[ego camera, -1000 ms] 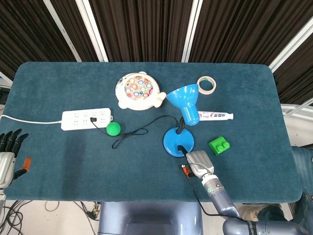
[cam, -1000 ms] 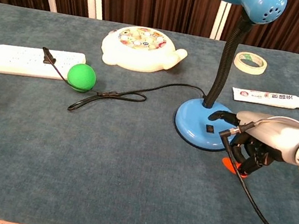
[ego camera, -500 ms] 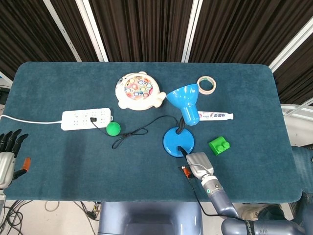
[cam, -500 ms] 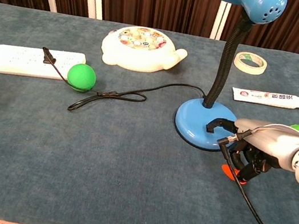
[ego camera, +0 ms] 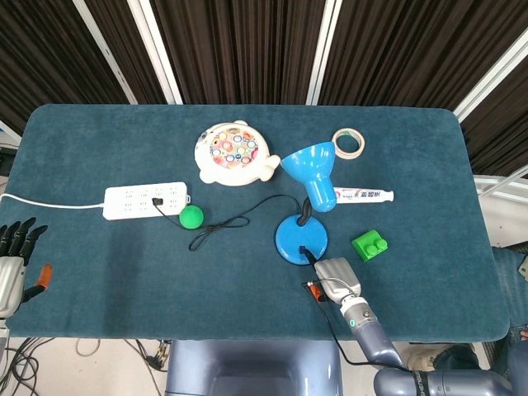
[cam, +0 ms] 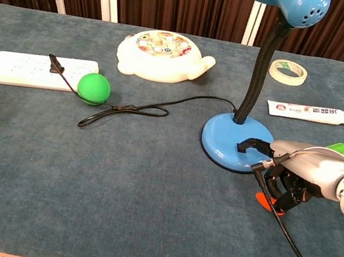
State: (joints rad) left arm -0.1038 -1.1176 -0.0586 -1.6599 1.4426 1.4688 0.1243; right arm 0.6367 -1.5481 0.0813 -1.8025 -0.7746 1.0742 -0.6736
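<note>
Blue desk lamp (ego camera: 309, 177): stands right of centre on the table (ego camera: 99, 264); round base (cam: 229, 142) flat on the teal cloth, black gooseneck rising from it, shade tilted toward the far side. Right hand (cam: 297, 174): at the near right edge of the lamp base, palm down, fingers curled under; one dark fingertip (cam: 249, 144) rests on the base rim near its switch; it holds nothing. Black cable (cam: 297, 247): runs from the hand's wrist toward the near edge. Left hand (ego camera: 12, 256): seen in the head view only, at the near left corner just off the table, fingers straight and apart, holding nothing. Lamp cord (ego camera: 239, 219): trails left from the base to the white power strip (ego camera: 147, 200), plugged in there. Green ball (ego camera: 191, 217): just beside the strip's right end. Fishing toy (ego camera: 235, 153): white, with coloured discs, far centre. Tape roll (ego camera: 348, 143): far right of the shade. Toothpaste tube (ego camera: 365, 195): lies right of the shade. Green block (ego camera: 372, 245): right of the lamp base, near the right hand.
</note>
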